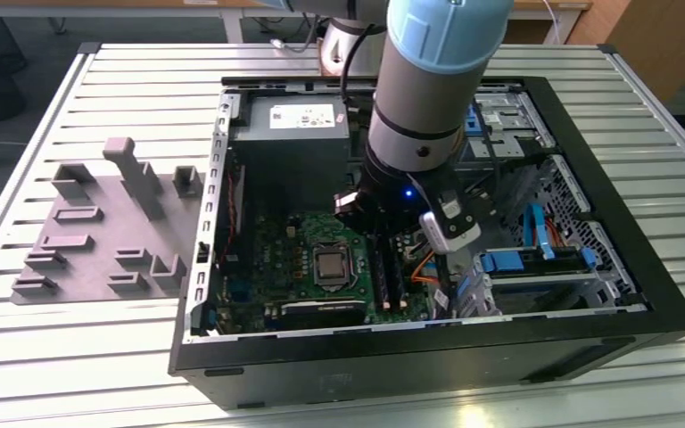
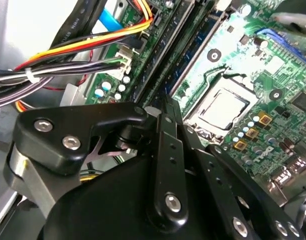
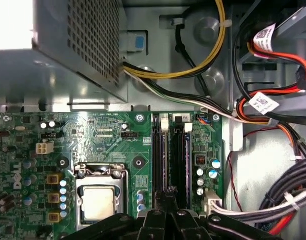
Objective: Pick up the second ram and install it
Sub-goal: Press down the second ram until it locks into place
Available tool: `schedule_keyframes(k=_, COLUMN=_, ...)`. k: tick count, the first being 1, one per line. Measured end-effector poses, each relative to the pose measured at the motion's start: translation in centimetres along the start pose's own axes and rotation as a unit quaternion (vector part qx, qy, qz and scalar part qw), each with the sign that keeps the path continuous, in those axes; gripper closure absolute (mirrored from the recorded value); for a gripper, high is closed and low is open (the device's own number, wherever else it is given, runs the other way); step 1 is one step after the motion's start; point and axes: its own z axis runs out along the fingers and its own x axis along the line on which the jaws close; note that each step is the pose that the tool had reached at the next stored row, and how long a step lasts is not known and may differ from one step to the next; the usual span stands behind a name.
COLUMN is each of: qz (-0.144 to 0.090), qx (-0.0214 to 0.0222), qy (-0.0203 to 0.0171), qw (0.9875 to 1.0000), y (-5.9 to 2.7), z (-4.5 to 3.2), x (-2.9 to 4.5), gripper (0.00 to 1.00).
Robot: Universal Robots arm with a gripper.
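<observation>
Two memory slots [image 3: 172, 155] run beneath the hand [image 3: 165, 200], cables [image 3: 273, 200] near.

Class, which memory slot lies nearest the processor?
The slot right beside the processor; the next slot sits farther out, toward the board's edge.
</observation>
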Motion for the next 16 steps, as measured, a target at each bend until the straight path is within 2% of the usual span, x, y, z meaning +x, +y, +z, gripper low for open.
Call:
schedule_keyframes(k=3, qz=0.0, qx=0.0002, qy=0.0001, qw=1.0, y=0.03, z=0.05, x=-0.01, gripper=0.89)
schedule_keyframes(k=5, qz=0.0, qx=-0.0016, qy=-0.0005, qw=1.0, y=0.06, z=-0.27, x=-0.01, gripper=0.89)
schedule_keyframes(k=12, qz=0.0, qx=-0.0006, qy=-0.0002, qw=1.0, y=0.06, z=-2.26, x=0.07, gripper=0.89)
schedule_keyframes(k=16, qz=0.0, qx=-0.0007, qy=-0.0002, qw=1.0, y=0.06, z=-2.3, x=0.07, gripper=0.89)
